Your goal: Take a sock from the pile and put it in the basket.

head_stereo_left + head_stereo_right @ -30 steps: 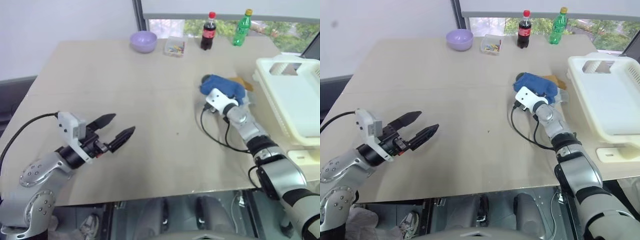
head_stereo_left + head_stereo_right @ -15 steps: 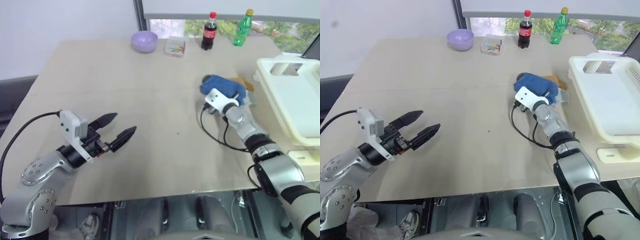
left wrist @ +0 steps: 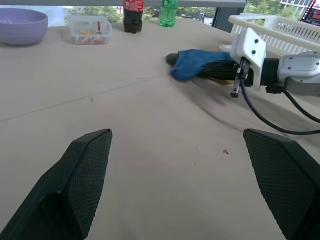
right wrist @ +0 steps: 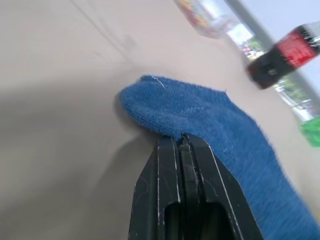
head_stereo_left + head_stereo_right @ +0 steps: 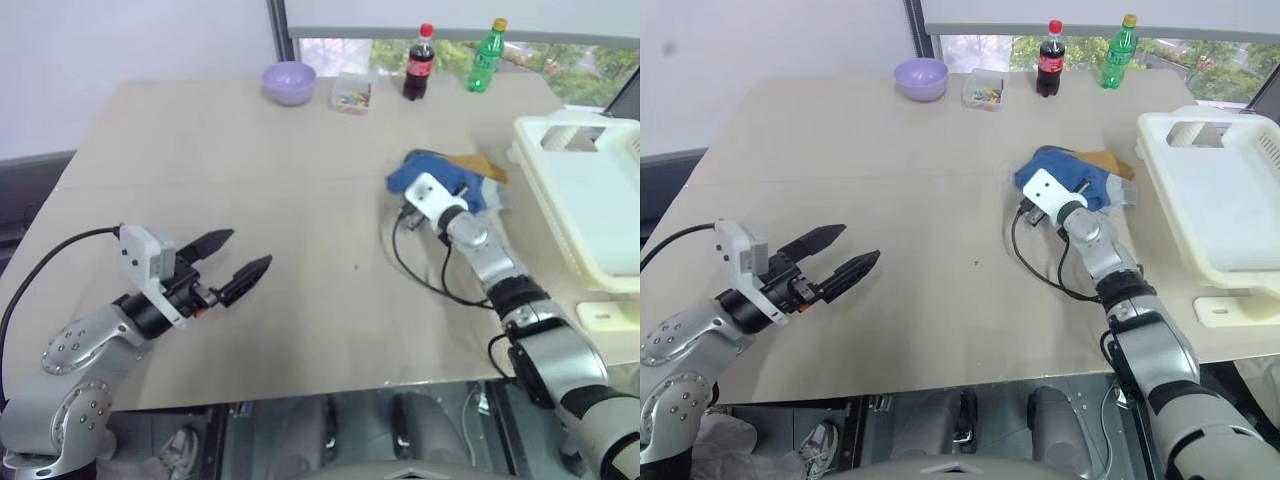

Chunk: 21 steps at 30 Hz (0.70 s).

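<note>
The royal-blue sock (image 5: 440,172) lies on top of the pile at the table's right, over a mustard-yellow sock (image 5: 482,164) and a light grey one (image 5: 498,198). My right gripper (image 4: 181,140) is shut on the blue sock's (image 4: 210,120) near edge, pinching the fabric between its black fingers. From the left wrist view, that gripper (image 3: 207,70) reaches level into the sock (image 3: 192,59). The cream-white basket (image 5: 1152,150) stands just right of the pile. My left gripper (image 5: 251,248) hovers open over the table's near left, holding nothing.
Along the table's far edge stand a lilac bowl (image 5: 290,80), a small clear box of coloured bits (image 5: 350,94), a cola bottle (image 5: 417,62) and a green bottle (image 5: 486,42). A black cable (image 5: 415,262) loops from my right wrist over the table.
My right gripper has closed on the blue sock and drawn back leftward, dragging the sock's end a little left off the pile. The left arm has stayed still.
</note>
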Motion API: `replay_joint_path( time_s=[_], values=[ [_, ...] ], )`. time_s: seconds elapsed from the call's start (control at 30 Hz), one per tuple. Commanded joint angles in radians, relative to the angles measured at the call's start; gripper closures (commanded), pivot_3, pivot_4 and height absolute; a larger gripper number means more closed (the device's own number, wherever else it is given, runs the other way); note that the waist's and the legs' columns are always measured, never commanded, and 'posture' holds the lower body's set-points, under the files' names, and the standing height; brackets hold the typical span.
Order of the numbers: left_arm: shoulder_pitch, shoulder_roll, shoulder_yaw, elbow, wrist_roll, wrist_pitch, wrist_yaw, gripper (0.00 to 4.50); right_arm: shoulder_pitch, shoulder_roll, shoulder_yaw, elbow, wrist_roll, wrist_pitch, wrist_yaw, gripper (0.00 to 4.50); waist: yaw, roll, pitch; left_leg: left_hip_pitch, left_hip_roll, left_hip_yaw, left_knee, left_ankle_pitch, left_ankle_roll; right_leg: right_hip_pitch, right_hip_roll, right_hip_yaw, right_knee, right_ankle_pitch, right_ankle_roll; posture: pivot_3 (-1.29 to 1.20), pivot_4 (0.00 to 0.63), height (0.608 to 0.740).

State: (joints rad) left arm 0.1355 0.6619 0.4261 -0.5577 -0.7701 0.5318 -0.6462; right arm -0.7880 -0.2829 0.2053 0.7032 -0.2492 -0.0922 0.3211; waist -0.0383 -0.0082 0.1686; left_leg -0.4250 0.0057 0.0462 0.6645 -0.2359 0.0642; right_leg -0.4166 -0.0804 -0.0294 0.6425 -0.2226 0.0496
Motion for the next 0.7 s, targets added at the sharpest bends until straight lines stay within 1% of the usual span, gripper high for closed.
replay_joint_path(
  time_s=[0.03,0.13,0.2,0.27,0.3,0.37,0.4,0.43,0.47,0.5,0.53,0.6,0.7],
  values=[
    [-0.013,0.007,0.030,-0.005,-0.011,-0.010,0.003,0.00,0.102,0.005,0.010,-0.297,0.081,0.164,0.155,4.46,0.002,0.000,0.000,0.000,0.000,0.000,0.000,0.000,0.000,0.000,0.000,0.000,0.000,0.000,0.000,0.00,0.150,0.740],
    [-0.016,0.009,0.028,0.008,-0.008,-0.006,-0.001,0.00,0.211,0.004,0.059,-0.535,0.128,0.345,0.275,4.46,0.004,0.000,0.000,0.000,0.000,0.000,0.000,0.000,0.000,0.000,0.000,0.000,0.000,0.000,0.000,0.00,0.150,0.740],
    [-0.014,0.012,0.023,0.020,0.000,-0.005,-0.007,0.00,0.283,-0.033,0.127,-0.705,0.183,0.446,0.416,4.46,0.006,0.000,0.000,0.000,0.000,-0.001,0.000,0.000,0.000,0.000,0.000,-0.001,0.000,0.000,0.000,0.00,0.150,0.740],
    [-0.010,0.019,0.015,0.036,0.023,-0.012,-0.014,0.00,0.339,-0.038,0.141,-0.872,0.267,0.589,0.471,3.90,0.008,0.000,0.000,0.000,0.000,-0.001,0.000,-0.001,0.002,0.000,0.000,-0.001,0.000,0.000,0.000,0.00,0.150,0.740],
    [-0.010,0.023,0.006,0.044,0.040,-0.013,-0.013,0.00,0.364,-0.060,0.146,-0.950,0.294,0.644,0.493,3.62,0.009,0.000,0.000,0.000,0.000,-0.001,0.000,-0.001,0.002,0.000,-0.001,-0.001,0.000,0.000,0.000,0.00,0.150,0.740],
    [-0.020,0.028,-0.020,0.053,0.062,-0.010,-0.011,0.00,0.385,-0.090,0.130,-1.032,0.322,0.714,0.505,2.61,0.011,0.000,0.000,0.000,0.001,-0.001,0.000,-0.003,0.004,0.000,-0.001,-0.001,0.000,0.000,0.000,0.00,0.150,0.740],
    [-0.025,0.028,-0.030,0.056,0.069,-0.009,-0.013,0.00,0.387,-0.100,0.126,-1.051,0.328,0.733,0.504,2.25,0.012,0.000,0.000,0.001,0.001,-0.001,0.000,-0.003,0.004,0.000,-0.003,-0.001,0.000,0.000,0.000,0.00,0.150,0.740],
    [-0.038,0.024,-0.043,0.059,0.061,0.004,-0.011,0.00,0.391,-0.110,0.121,-1.062,0.327,0.740,0.495,1.75,0.015,0.000,0.000,0.001,0.001,-0.001,0.001,-0.003,0.004,0.000,-0.005,-0.001,0.000,-0.001,-0.002,0.00,0.150,0.740],
    [-0.056,0.022,-0.085,0.067,0.073,0.022,-0.009,0.00,0.400,-0.133,0.119,-1.077,0.317,0.729,0.490,1.28,0.020,0.000,0.000,0.001,0.000,-0.001,0.001,-0.003,0.004,0.000,-0.005,-0.001,0.000,-0.002,-0.004,0.00,0.150,0.740],
    [-0.070,0.021,-0.115,0.075,0.081,0.034,-0.007,0.00,0.405,-0.150,0.119,-1.087,0.310,0.721,0.486,1.28,0.027,0.000,0.000,0.002,0.000,-0.001,0.002,-0.003,0.004,0.001,-0.005,-0.001,0.000,-0.002,-0.004,0.00,0.150,0.740],
    [-0.094,0.012,-0.179,0.095,0.119,0.039,0.001,0.00,0.417,-0.163,0.100,-1.108,0.328,0.717,0.491,1.28,0.030,0.000,0.000,0.003,0.000,-0.001,0.002,-0.003,0.004,0.002,-0.005,-0.002,0.000,-0.002,-0.004,0.00,0.150,0.740],
    [-0.137,-0.016,-0.267,0.134,0.171,0.050,0.025,0.00,0.432,-0.165,0.056,-1.134,0.366,0.723,0.484,1.28,0.039,0.000,0.000,0.003,0.000,-0.001,0.003,-0.003,0.004,0.003,-0.005,-0.002,0.000,-0.002,-0.004,0.00,0.150,0.740],
    [-0.224,-0.095,-0.374,0.217,0.244,0.060,0.087,0.00,0.460,-0.193,0.004,-1.156,0.362,0.654,0.456,1.28,0.049,-0.001,-0.001,0.004,-0.001,0.000,0.003,-0.003,0.005,0.004,-0.001,-0.001,0.000,-0.002,-0.004,0.00,0.150,0.740]
  ],
)
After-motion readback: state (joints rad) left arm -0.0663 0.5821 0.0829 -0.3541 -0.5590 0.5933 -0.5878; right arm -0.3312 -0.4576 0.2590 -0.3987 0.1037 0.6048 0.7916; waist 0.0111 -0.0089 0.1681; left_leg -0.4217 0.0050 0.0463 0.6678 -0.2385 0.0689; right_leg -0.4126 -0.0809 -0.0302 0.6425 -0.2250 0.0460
